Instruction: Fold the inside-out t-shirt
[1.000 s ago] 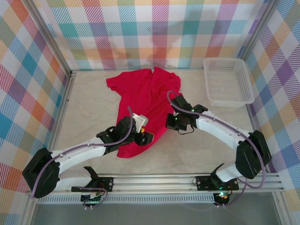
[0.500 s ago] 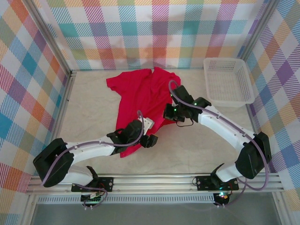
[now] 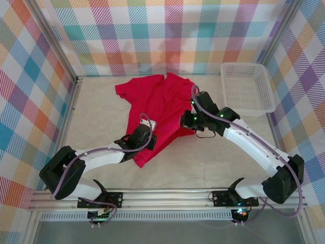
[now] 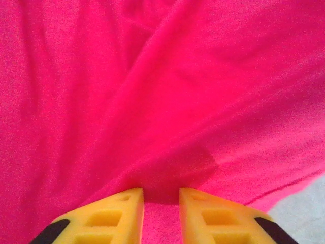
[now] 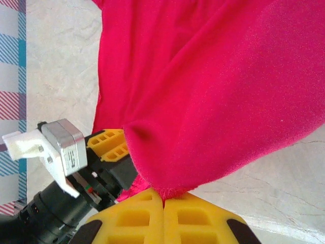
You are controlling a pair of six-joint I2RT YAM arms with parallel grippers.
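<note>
Top external view: the inside-out t-shirt [image 3: 157,101] lies bright red on the pale marbled table [image 3: 96,122], a little left of the frame's centre, its collar toward the upper edge and its lower part narrowing to a point at lower centre. A white plastic mesh basket [image 3: 247,89] sits well apart from it at the upper right. The left gripper [image 3: 145,135] moves above the shirt's lower left part. In the left wrist view its yellow fingers [image 4: 124,208] stand close together on a raised ridge of cloth that runs into the narrow gap between them. The right gripper [image 3: 187,121] is at the shirt's right edge. In the right wrist view its two fingers meet at the bottom centre, pinching the hem, and the cloth drapes up and away from them.
</note>
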